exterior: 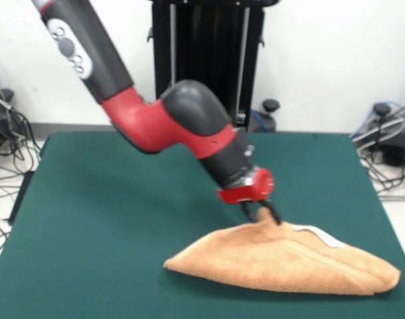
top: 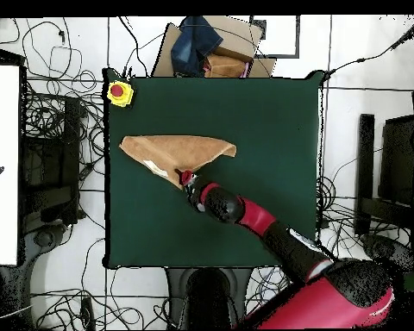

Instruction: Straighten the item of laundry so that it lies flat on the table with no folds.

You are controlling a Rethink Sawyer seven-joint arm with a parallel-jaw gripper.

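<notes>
Towel: we saw the orange-tan towel (exterior: 282, 259) lying in the front half of the green counter (exterior: 109, 199), folded over on itself into a long wedge, pointed at one end and rounded at the other.
Tag: a small white tag (exterior: 320, 235) showed on its upper fold, just beside the raised peak.
Pincer: the pincer (exterior: 262, 214) sat at the towel's far edge, its dark fingers (exterior: 274, 212) closed together on a pinch of cloth that stood up in a little peak.
Arm: the red and black arm (exterior: 189, 126) slanted down to it from above; in the overhead view it reached across the counter to the towel's (top: 176, 151) robot-side edge.
Progress: we judged the towel still doubled, so most of the flattening remained.
Risk, grip: we thought the pinch looked shallow, so terry could slide out under a quick pull.
Risk, layers: we could not tell whether one layer or both were held; holding both would drag the whole bundle instead of opening it.
Risk, edge: the towel lay close to the counter's side edge, so a pull that way might hang it over.
Risk, button: a yellow box with a red button (top: 119, 92) stood at a counter corner near the towel's point; a wide sweep could snag there.
</notes>
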